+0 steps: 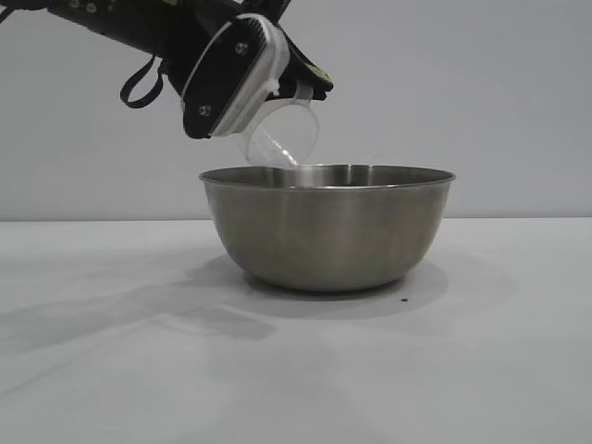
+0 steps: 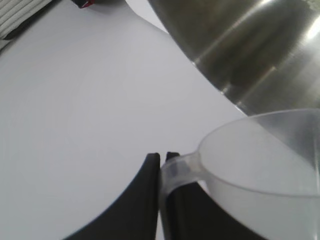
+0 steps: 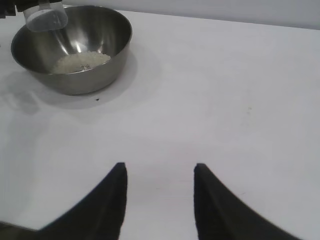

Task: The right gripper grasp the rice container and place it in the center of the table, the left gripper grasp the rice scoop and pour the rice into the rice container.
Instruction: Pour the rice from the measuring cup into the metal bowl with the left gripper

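The steel rice container point(image 1: 326, 227) stands on the white table point(image 1: 111, 370). My left gripper point(image 2: 163, 159) is shut on the loop handle of the translucent rice scoop point(image 2: 265, 165). It holds the scoop point(image 1: 277, 139) tipped mouth-down over the container's left rim. The left gripper's body point(image 1: 231, 79) is above and left of the container. The right wrist view shows the container point(image 3: 75, 47) with a pale heap of rice point(image 3: 82, 61) on its bottom and the scoop point(image 3: 46, 17) over its rim. My right gripper point(image 3: 160, 172) is open and empty over bare table, well away from the container.
A small dark speck point(image 1: 403, 300) lies on the table by the container's base. A red and black object point(image 2: 87, 3) and a pale ribbed thing point(image 2: 20, 12) sit at the far edge in the left wrist view.
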`<state>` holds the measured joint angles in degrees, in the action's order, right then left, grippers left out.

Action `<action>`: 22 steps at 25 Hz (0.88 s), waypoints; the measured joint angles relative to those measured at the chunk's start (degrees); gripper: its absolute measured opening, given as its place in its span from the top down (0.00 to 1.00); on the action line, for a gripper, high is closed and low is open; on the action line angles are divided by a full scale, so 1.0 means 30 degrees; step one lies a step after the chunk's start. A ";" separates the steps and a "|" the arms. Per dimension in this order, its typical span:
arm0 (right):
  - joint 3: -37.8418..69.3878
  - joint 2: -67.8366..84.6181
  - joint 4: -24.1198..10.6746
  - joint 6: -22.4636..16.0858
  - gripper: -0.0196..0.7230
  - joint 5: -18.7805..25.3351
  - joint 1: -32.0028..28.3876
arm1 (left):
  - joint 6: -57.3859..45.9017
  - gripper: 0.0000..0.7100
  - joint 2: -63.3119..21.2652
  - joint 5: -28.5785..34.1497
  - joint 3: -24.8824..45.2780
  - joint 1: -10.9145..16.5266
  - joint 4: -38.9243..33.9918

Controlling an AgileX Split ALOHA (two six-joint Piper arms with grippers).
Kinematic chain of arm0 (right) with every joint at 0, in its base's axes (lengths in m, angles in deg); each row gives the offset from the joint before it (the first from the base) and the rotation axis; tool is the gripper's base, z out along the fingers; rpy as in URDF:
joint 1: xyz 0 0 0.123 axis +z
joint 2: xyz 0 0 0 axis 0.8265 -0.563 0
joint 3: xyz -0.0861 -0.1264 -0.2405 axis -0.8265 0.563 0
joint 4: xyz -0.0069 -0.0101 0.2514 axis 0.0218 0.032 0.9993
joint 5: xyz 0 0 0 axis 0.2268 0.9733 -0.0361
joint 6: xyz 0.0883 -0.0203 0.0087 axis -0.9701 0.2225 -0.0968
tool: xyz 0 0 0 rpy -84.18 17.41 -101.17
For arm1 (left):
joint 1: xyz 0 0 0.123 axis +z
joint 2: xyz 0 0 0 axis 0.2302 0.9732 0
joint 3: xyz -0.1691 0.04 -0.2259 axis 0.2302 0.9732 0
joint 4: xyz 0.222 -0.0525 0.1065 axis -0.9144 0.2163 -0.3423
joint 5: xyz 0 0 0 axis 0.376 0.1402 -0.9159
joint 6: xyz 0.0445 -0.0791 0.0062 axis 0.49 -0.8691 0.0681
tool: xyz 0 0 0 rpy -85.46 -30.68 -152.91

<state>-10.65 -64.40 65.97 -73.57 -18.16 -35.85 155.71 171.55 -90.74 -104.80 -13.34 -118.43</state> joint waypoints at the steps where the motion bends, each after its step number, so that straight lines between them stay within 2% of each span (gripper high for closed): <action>1: 0.0000 0.0000 0.0000 0.0000 0.55 0.0000 0.0000 | -0.0284 1.00 0.0000 -0.0070 0.0000 0.0000 0.0310; 4: 0.0000 0.0000 0.0000 0.0000 0.55 0.0000 0.0000 | -0.3482 1.00 0.0000 -0.0933 0.0000 0.0000 0.2160; 8: 0.0000 0.0000 0.0000 0.0000 0.55 0.0000 0.0000 | -1.2077 1.00 0.0000 -0.3763 0.0000 -0.0166 0.8627; 12: 0.0000 0.0000 0.0000 0.0000 0.55 0.0000 0.0000 | -1.9062 1.00 0.0000 -0.4328 0.0196 -0.0166 1.4739; 15: 0.0000 0.0000 0.0000 0.0000 0.55 0.0000 0.0000 | -2.3148 1.00 0.0000 -0.4527 0.1233 -0.0121 1.7993; 18: 0.0000 0.0000 0.0000 0.0000 0.55 0.0000 0.0000 | -2.8467 1.00 0.0000 -0.5043 0.3271 0.0736 1.8301; 22: 0.0000 0.0000 0.0000 0.0000 0.55 0.0000 0.0000 | -3.2813 1.00 0.0241 -0.7300 0.6381 0.3089 1.6892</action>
<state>-10.65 -64.40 65.97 -73.57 -18.16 -35.85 57.28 172.27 -112.64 -85.66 -4.07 -67.75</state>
